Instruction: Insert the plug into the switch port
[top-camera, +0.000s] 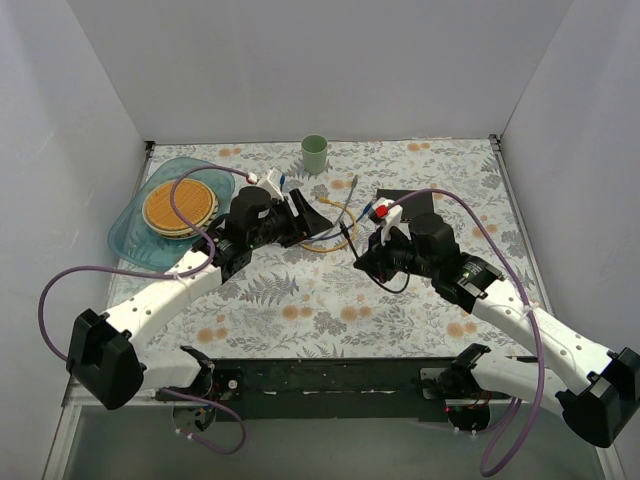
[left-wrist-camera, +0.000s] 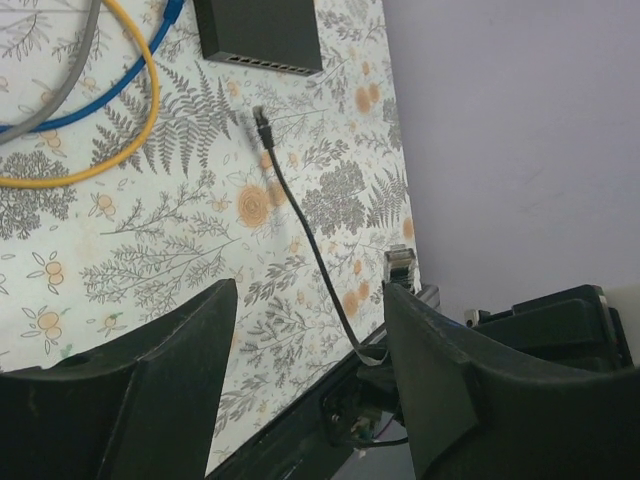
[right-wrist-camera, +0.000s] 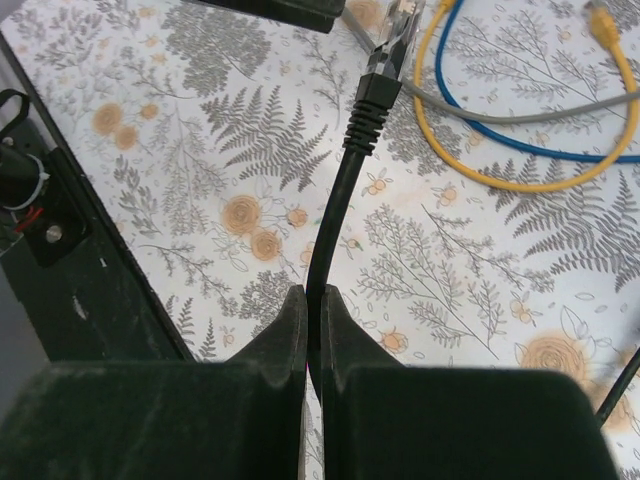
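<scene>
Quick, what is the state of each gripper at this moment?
Left gripper: open, holding nothing.
Right gripper: closed on the black cable, with its plug ahead of the fingers.

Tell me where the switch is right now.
In the top view the switch lies flat on the table, right of centre toward the back, just beyond the right tool, with loose coloured cables to its left.
</scene>
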